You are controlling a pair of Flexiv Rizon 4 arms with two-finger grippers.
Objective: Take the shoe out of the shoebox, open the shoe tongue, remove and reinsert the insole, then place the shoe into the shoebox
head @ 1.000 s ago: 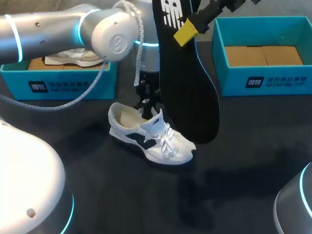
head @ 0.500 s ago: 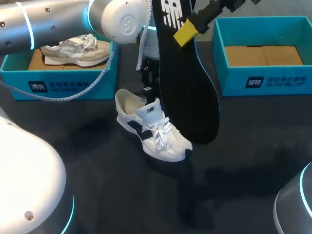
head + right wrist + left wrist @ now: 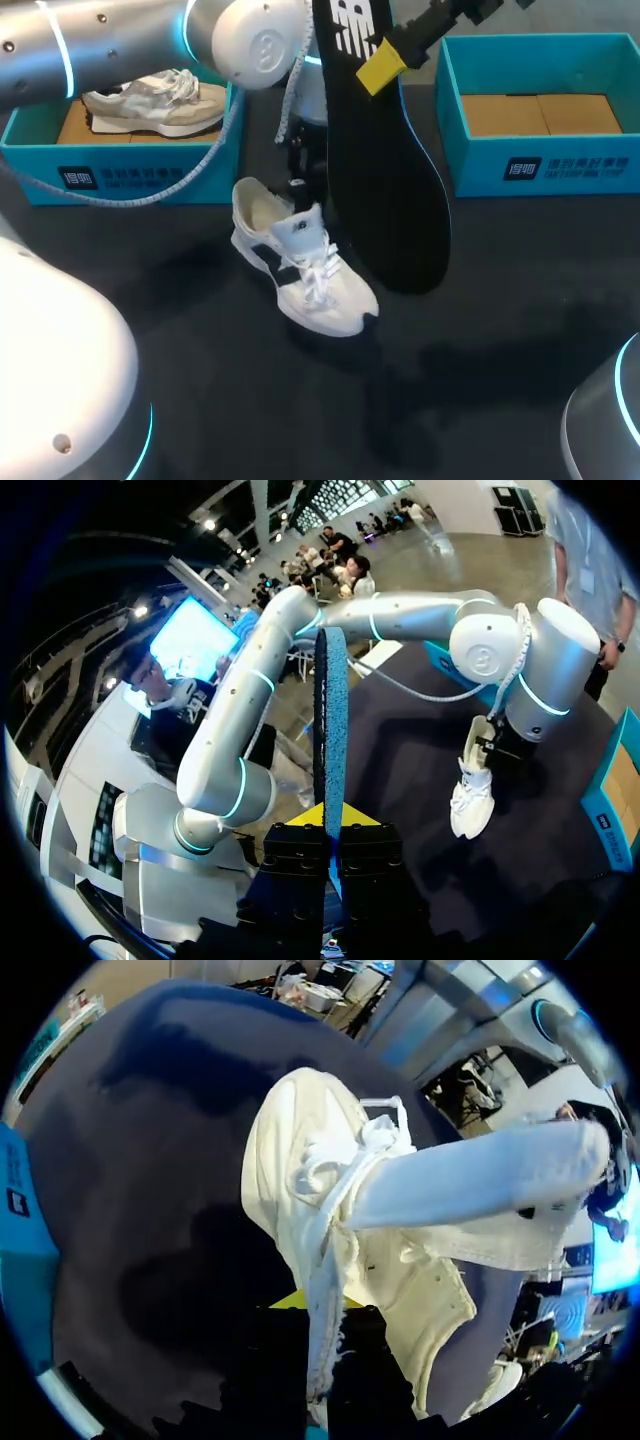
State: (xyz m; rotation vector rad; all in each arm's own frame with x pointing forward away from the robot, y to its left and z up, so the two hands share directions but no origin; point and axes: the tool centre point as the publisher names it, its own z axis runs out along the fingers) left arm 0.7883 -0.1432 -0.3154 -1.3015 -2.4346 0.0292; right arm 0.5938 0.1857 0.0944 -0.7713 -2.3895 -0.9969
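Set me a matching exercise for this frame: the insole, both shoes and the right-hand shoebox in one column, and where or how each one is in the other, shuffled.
Things:
1. insole
2. white shoe
3. beige shoe
4. right shoebox

States:
A. lies in the left shoebox
B. shows only brown card inside
C. held upright above the table by the right gripper
D. gripped at the opening by the left gripper

Pairs: 1-C, 2-D, 3-A, 4-B

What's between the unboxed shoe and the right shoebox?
Head view: the black insole, held aloft in the right tool, hangs between the shoe and the right shoebox.
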